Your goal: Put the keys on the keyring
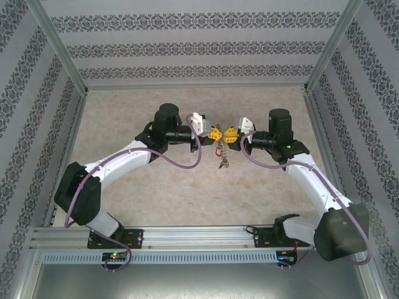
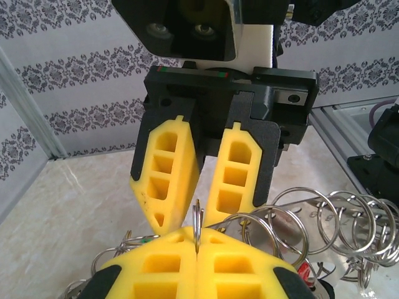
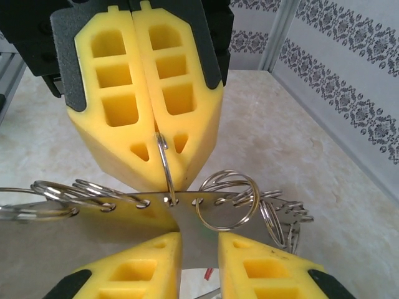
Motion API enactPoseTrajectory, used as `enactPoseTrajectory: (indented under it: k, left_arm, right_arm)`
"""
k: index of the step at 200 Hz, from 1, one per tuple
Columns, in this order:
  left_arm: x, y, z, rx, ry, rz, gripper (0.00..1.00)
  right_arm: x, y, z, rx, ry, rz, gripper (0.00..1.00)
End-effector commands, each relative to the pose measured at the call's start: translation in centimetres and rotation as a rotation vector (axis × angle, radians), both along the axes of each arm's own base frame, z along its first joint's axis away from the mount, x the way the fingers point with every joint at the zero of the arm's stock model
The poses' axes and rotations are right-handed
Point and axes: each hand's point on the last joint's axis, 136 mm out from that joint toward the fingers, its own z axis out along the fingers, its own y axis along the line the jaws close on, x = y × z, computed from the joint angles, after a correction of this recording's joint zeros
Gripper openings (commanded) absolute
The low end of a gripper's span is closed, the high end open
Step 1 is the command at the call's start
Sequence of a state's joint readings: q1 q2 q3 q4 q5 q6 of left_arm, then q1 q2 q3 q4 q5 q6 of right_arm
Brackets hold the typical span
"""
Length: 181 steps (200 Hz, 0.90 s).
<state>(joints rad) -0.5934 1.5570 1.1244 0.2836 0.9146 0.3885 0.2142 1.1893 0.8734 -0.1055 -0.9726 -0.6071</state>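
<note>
Left gripper (image 2: 197, 249): fingers pressed together, pinching one small ring (image 3: 162, 156) of keyring (image 3: 100, 218), held mid-air over table (image 1: 156, 193) centre. Right gripper (image 3: 199, 243): fingers part-spread, straddling keyring from 3 o'clock. Red key (image 1: 219, 151) dangles at 6 o'clock. Step, judged: threading. Next: right gripper closes on keyring, left opens. Room: ample toward 12 and 6 o'clock; walls (image 1: 187, 50) well apart.

Operator's view: my left arm (image 1: 118, 159) and right arm (image 1: 312, 180) reach forward, wrists turned inward, so the left gripper (image 1: 215, 132) and right gripper (image 1: 231, 134) face tip to tip. Left pads (image 3: 112, 93) press fully together; right fingers (image 3: 137, 268) stand narrowly apart.
</note>
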Motion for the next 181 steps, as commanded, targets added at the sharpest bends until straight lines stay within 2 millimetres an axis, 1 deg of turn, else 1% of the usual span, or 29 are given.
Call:
enactPoseTrajectory:
  k: [1, 32, 90, 137, 147, 162, 181]
  left_arm:
    - [-0.3, -0.1, 1.3, -0.022, -0.032, -0.051, 0.0]
    - [0.0, -0.1, 1.1, -0.02, -0.028, -0.04, 0.0]
    - [0.1, -0.2, 0.9, -0.002, -0.023, -0.038, 0.0]
    - [0.0, -0.4, 0.9, -0.006, -0.022, -0.043, 0.0]
    - [0.0, -0.4, 1.0, -0.009, -0.024, -0.044, 0.0]
    - [-0.1, -0.4, 1.0, -0.011, -0.024, -0.045, 0.0]
    - [-0.1, -0.4, 1.0, -0.01, -0.021, -0.044, 0.0]
  right_arm:
    - [-0.2, 0.3, 1.9, 0.013, -0.081, 0.024, 0.23]
    - [-1.3, 0.4, 2.5, 0.031, -0.093, 0.065, 0.22]
    - [-2.4, 0.7, 3.2, 0.06, -0.075, 0.095, 0.2]
    - [-2.0, 1.1, 2.8, 0.045, -0.077, 0.087, 0.2]
    - [-1.9, 1.3, 2.7, 0.043, -0.073, 0.092, 0.17]
    - [-1.9, 1.7, 2.6, 0.038, -0.068, 0.107, 0.1]
    - [-1.9, 2.0, 2.5, 0.034, -0.068, 0.117, 0.04]
